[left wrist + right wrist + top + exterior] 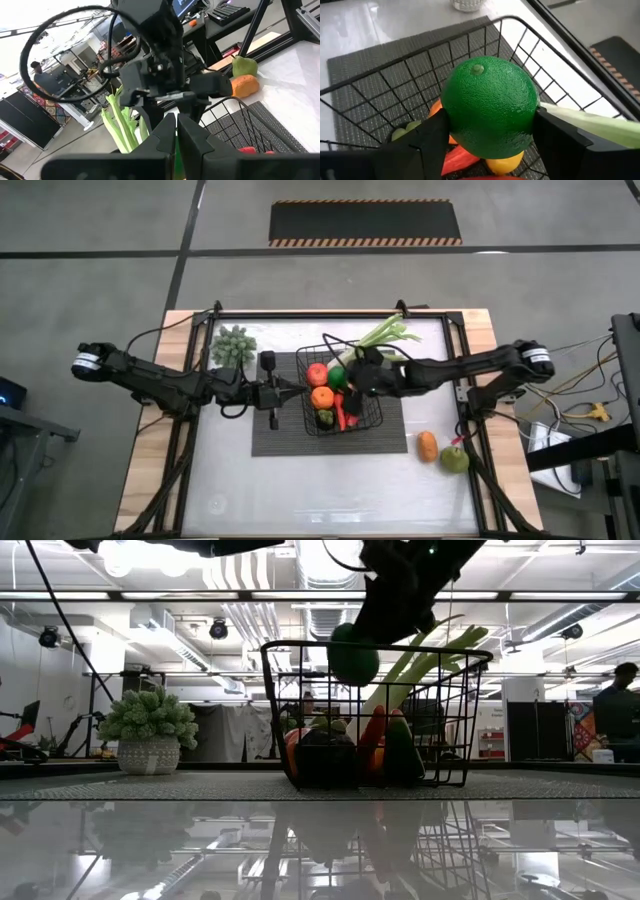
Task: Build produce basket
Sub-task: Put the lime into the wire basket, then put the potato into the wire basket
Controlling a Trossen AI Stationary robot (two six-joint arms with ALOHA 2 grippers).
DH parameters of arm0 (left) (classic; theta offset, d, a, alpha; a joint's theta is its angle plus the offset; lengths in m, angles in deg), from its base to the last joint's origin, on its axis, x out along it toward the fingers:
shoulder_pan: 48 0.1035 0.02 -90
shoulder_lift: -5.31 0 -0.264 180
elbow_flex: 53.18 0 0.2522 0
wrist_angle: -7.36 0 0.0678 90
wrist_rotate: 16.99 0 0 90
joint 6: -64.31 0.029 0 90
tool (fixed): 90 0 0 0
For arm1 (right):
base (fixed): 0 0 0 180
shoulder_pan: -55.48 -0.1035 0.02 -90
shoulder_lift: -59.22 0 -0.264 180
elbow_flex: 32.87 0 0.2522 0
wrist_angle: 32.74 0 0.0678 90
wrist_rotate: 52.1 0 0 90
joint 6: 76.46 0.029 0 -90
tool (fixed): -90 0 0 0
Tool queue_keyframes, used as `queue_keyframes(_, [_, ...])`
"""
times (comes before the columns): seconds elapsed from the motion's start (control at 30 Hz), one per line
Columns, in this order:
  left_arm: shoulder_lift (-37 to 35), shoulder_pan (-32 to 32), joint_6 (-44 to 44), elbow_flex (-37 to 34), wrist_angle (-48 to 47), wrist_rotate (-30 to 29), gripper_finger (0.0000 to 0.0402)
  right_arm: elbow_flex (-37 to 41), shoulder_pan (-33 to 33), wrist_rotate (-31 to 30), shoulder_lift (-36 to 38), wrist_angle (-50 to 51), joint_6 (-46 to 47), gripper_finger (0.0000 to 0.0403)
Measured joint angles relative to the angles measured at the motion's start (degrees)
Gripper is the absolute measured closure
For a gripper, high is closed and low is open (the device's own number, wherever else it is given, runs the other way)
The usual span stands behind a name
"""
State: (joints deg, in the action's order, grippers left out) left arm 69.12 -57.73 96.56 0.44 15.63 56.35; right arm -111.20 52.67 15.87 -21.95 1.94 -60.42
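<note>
Holding green round fruit (pixel 489 106) above basket (pixel 372 418), right gripper (pixel 352 377) fingers clamped on its sides (positioned to drop in); left gripper (pixel 290 389) closed, empty, beside basket.

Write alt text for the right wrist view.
The right gripper holds a round green fruit between its two dark fingers, directly above the black wire basket. Below it in the basket lie orange, yellow and red produce and a pale green leek; the basket sits on a dark ribbed mat.
</note>
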Motion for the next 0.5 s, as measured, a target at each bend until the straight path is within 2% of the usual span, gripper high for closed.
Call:
queue_keyframes(0.27, [0.0,0.0,0.0,0.0,0.0,-0.1,0.0402,0.0,0.7,0.0,0.0,0.6,2.0,0.0096])
queue_keyframes(0.5, [0.0,0.0,-0.3,0.0,0.0,-0.1,0.0402,0.0,0.7,0.0,1.1,1.1,1.9,0.0092])
